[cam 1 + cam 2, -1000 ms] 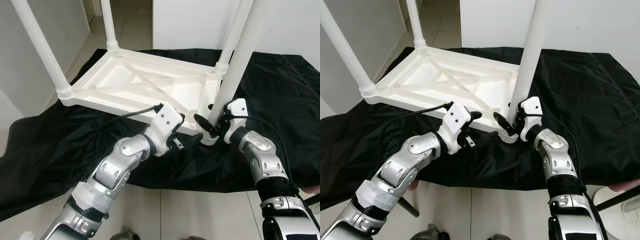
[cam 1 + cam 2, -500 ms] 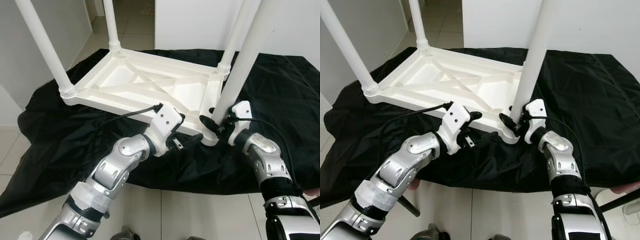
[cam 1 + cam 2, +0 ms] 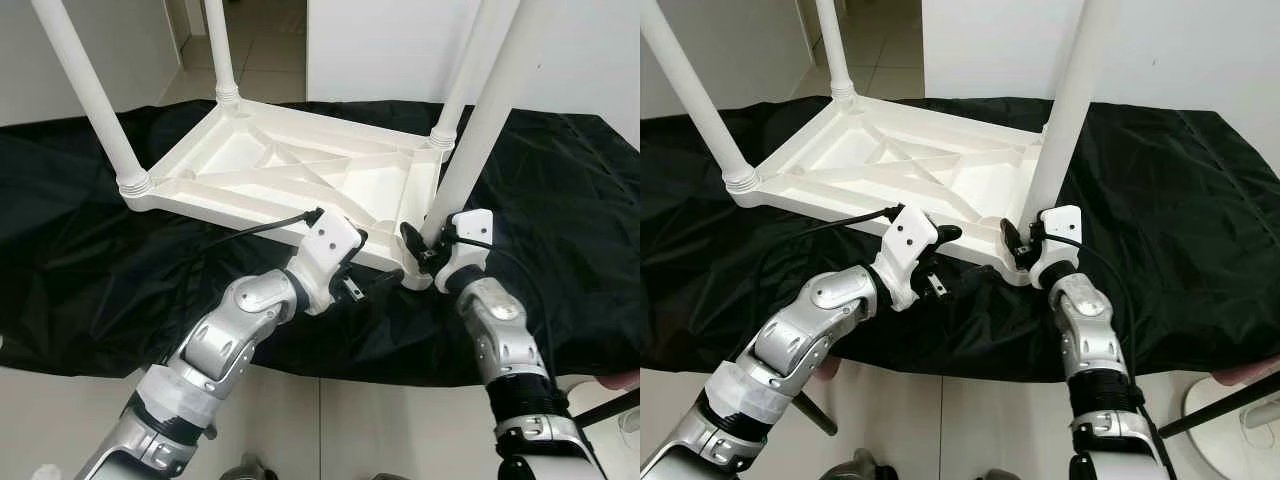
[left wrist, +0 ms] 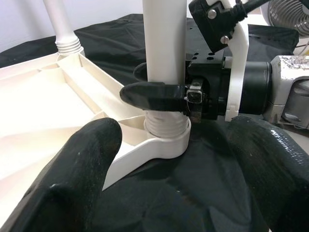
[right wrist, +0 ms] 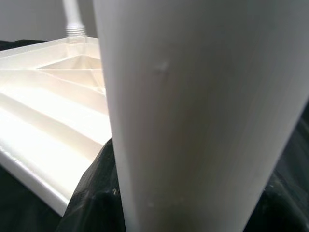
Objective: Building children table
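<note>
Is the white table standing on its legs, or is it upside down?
Upside down: the tabletop lies ribbed underside up on the black cloth, legs pointing upward.

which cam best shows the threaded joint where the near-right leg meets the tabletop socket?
Left wrist view: the leg's ribbed base sits in the corner socket, with the right end effector clamped just above. Eye views show the joint small and partly hidden. Right wrist view gives the leg's shaft, no joint.

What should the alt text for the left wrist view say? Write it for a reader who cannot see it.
The right gripper is clamped around a white table leg just above its threaded base, which sits in a corner socket of the upturned white tabletop. The left gripper's own black fingers frame the foreground, spread open over a black cloth.
</note>
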Robot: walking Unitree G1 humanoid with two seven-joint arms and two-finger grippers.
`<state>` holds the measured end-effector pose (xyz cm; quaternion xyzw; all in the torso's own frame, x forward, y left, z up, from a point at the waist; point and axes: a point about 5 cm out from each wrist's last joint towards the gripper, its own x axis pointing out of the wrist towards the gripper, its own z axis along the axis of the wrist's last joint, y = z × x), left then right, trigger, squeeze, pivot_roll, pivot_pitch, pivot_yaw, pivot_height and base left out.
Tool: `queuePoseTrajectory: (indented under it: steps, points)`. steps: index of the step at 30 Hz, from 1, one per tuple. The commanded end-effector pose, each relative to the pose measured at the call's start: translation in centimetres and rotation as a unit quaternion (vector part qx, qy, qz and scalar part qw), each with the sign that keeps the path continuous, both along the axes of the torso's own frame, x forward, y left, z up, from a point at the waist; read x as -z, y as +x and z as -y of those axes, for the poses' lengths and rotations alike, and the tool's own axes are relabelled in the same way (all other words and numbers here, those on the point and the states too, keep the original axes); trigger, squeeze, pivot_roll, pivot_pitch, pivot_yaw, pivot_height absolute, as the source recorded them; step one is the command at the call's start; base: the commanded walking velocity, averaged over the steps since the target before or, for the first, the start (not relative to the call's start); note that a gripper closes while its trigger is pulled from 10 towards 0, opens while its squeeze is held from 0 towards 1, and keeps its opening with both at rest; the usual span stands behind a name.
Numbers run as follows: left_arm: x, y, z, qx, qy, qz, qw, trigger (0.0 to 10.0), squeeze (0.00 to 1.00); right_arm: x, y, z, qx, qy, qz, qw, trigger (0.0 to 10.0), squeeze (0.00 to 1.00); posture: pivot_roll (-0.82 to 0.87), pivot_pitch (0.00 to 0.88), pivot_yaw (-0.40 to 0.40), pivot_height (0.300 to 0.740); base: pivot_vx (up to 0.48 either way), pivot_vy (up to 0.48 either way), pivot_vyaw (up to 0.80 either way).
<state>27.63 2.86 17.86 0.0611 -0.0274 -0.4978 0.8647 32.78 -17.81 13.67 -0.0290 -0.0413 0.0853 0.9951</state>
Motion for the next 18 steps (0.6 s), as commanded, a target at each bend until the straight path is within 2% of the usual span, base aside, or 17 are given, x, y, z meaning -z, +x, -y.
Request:
queuePoseTrajectory:
  steps: [1, 3, 4, 5, 8, 9, 10, 12, 18]
  points:
    - [0.3, -0.5, 0.1, 0.048, 0.008, -0.011, 0.999, 10.0, 0.0, 1.7, -0.5, 0.9, 0.051, 0.002, -0.043, 0.998, 10.0, 0.0, -0.03, 0.0, 0.021, 0.74, 0.0, 0.0, 0.0]
    - [0.3, -0.4, 0.0, 0.045, 0.008, -0.011, 0.999, 10.0, 0.0, 1.6, -0.9, 0.0, 0.114, 0.007, -0.046, 0.992, 10.0, 0.0, -0.02, 0.0, 0.02, 0.74, 0.0, 0.0, 0.0]
    - [0.3, -0.4, 0.0, 0.045, 0.008, -0.011, 0.999, 10.0, 0.0, 1.6, -0.9, 0.0, 0.114, 0.007, -0.046, 0.992, 10.0, 0.0, -0.02, 0.0, 0.02, 0.74, 0.0, 0.0, 0.0]
    - [0.2, -0.4, -0.1, 0.044, 0.009, -0.01, 0.999, 10.0, 0.0, 1.7, -1.3, -0.6, 0.162, 0.032, -0.043, 0.985, 10.0, 0.0, -0.02, 0.0, 0.02, 0.74, 0.0, 0.0, 0.0]
    - [0.2, -0.4, -0.1, 0.043, 0.009, -0.009, 0.999, 10.0, 0.0, 1.7, -1.7, -1.0, 0.196, 0.05, -0.042, 0.978, 10.0, 0.0, -0.02, 0.0, 0.02, 0.74, 0.0, 0.0, 0.0]
    - [0.2, -0.4, -0.1, 0.041, 0.009, -0.009, 0.999, 10.0, 0.0, 1.8, -2.0, -1.8, 0.221, 0.069, -0.041, 0.972, 10.0, 0.0, -0.02, 0.0, 0.018, 0.74, 0.0, 0.0, 0.0]
    - [0.2, -0.4, -0.1, 0.041, 0.009, -0.009, 0.999, 10.0, 0.0, 1.8, -2.0, -1.8, 0.221, 0.069, -0.041, 0.972, 10.0, 0.0, -0.02, 0.0, 0.018, 0.74, 0.0, 0.0, 0.0]
    - [0.1, -0.4, -0.1, 0.038, 0.007, -0.01, 0.999, 10.0, 0.0, 1.3, -2.2, -2.8, 0.212, 0.07, -0.024, 0.974, 10.0, 0.0, -0.02, 0.0, 0.018, 0.74, 0.0, 0.0, 0.0]
    - [0.2, -0.4, -0.2, 0.035, 0.007, -0.011, 0.999, 10.0, 0.0, 0.8, -2.3, -2.9, 0.201, 0.064, -0.01, 0.977, 10.0, 0.0, -0.02, 0.0, 0.01, 0.74, 0.0, 0.0, 0.0]
